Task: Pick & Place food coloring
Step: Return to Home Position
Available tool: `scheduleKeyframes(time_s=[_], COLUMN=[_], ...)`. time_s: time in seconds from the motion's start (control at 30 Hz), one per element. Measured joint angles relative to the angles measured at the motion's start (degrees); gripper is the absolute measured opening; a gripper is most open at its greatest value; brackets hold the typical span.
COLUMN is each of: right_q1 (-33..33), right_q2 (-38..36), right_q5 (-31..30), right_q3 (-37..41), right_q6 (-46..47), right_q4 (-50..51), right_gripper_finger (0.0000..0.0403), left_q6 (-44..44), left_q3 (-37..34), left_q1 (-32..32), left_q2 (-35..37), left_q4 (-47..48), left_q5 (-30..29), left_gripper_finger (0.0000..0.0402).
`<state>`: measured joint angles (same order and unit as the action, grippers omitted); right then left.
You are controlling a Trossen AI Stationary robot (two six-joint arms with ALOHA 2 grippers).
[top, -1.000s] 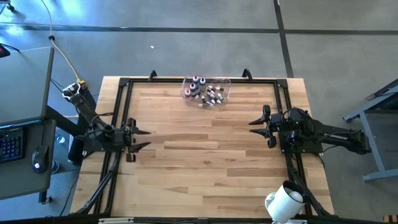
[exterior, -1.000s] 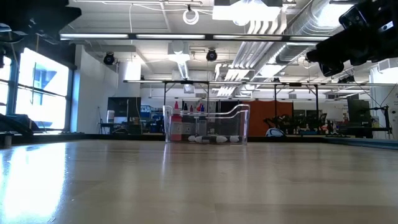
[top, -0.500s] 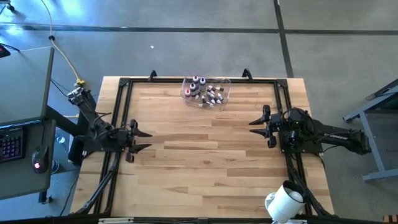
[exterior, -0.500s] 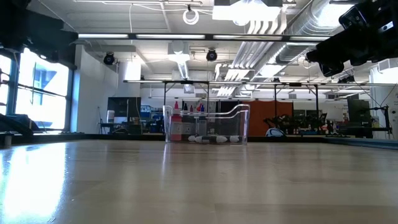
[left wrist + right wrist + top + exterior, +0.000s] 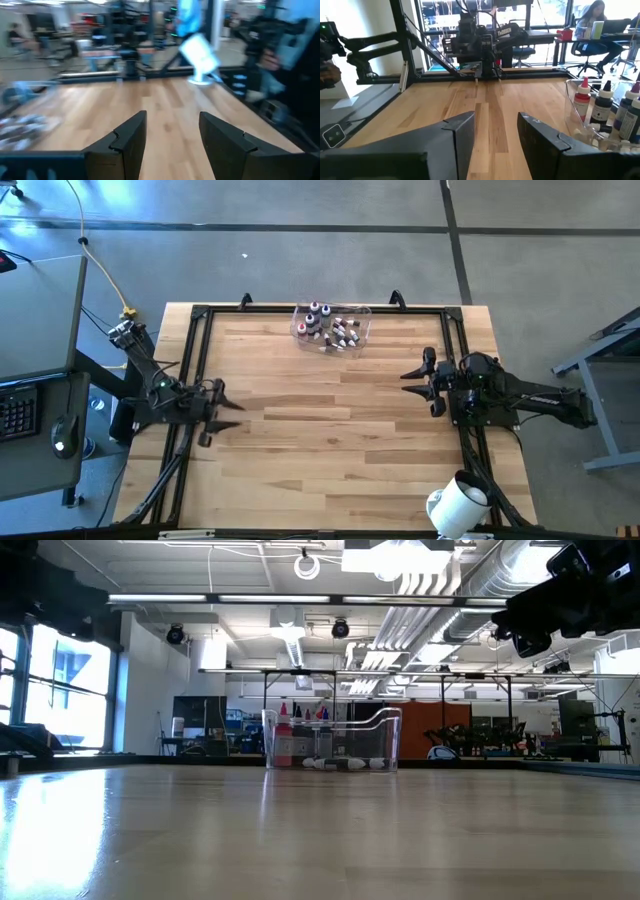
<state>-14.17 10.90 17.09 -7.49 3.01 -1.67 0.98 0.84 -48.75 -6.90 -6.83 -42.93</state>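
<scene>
The food coloring (image 5: 328, 328), several tiny white-capped bottles, sits inside a clear plastic tub (image 5: 364, 315) at the table's far edge. Some bottles stand upright (image 5: 285, 730) and some lie on the tub's floor (image 5: 345, 763). My left gripper (image 5: 232, 400) hovers open at the table's left edge, pointing level toward the right, with nothing between its fingers (image 5: 172, 120). My right gripper (image 5: 408, 376) hovers open at the right edge, pointing level toward the left. In its wrist view the bottles (image 5: 605, 107) stand off to one side of the open fingers (image 5: 495, 120).
A black frame (image 5: 200, 315) runs along the table's left, far and right edges. A big white cylinder (image 5: 458, 502) stands at the near right corner. The wooden tabletop (image 5: 330, 430) lies bare between the arms. A person (image 5: 596, 15) sits at a desk beyond the table.
My left gripper has sunk a little and rolled about its own axis at the table's left edge, and it stays open. My right gripper and the tub of bottles have kept still.
</scene>
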Motion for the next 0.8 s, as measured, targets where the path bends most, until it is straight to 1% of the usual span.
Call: scheduleKeyframes(time_s=[0.07,0.17,0.33,0.4,0.5,0.6,0.67,0.8], right_q1=[0.0,0.0,0.0,0.0,0.0,0.0,0.0,0.0], right_q2=[0.0,0.0,0.0,0.0,0.0,0.0,0.0,0.0], right_q5=[0.0,0.0,0.0,-0.1,-0.1,-0.1,-0.2,-0.2], right_q3=[0.0,0.0,0.0,0.0,0.0,0.0,0.0,0.0], right_q6=[0.2,1.1,4.0,4.1,4.1,3.8,4.0,4.3], right_q4=[0.0,-0.2,-0.3,-0.3,-0.3,-0.3,-0.3,-0.3], right_gripper_finger=[0.0142,0.0142,0.0142,0.0142,0.0142,0.0142,0.0142,0.0142], left_q6=[0.0,-0.8,-11.5,-13.1,-11.4,-7.4,-6.8,-7.2], left_q3=[0.0,0.0,0.0,0.0,0.0,0.0,0.0,0.0], left_q1=[0.0,0.0,0.0,0.0,0.0,0.0,0.0,0.0], left_q2=[0.0,0.0,-0.6,-1.5,-3.2,-4.5,-5.0,-5.0], left_q4=[0.7,0.2,1.4,1.5,1.4,0.3,0.2,0.4], left_q5=[3.1,4.9,5.0,4.8,2.4,-1.9,-4.4,-5.4], left_gripper_finger=[0.0179,0.0179,0.0179,0.0179,0.0179,0.0179,0.0179,0.0179])
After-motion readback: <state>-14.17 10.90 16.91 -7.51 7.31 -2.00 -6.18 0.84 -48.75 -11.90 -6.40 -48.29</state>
